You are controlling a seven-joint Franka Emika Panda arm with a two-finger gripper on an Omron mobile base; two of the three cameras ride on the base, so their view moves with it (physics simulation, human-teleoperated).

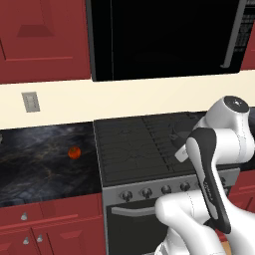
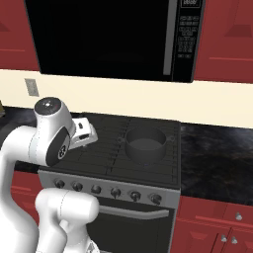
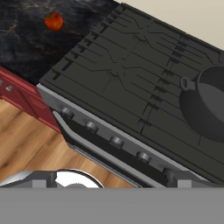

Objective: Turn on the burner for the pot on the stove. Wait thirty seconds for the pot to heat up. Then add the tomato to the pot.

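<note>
Hand [image 2: 85, 132] hovers over the stove [image 2: 113, 148], fingers apart and empty. Tomato [image 1: 74, 152] lies well apart on the counter [image 1: 40, 159].

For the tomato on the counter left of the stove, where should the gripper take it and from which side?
Probably from straight above, closing across its middle. The tomato is a small round ball sitting alone on the dark counter, apart from the stove, so nothing blocks a top-down approach, and its widest part gives the fingers the surest hold.
</note>
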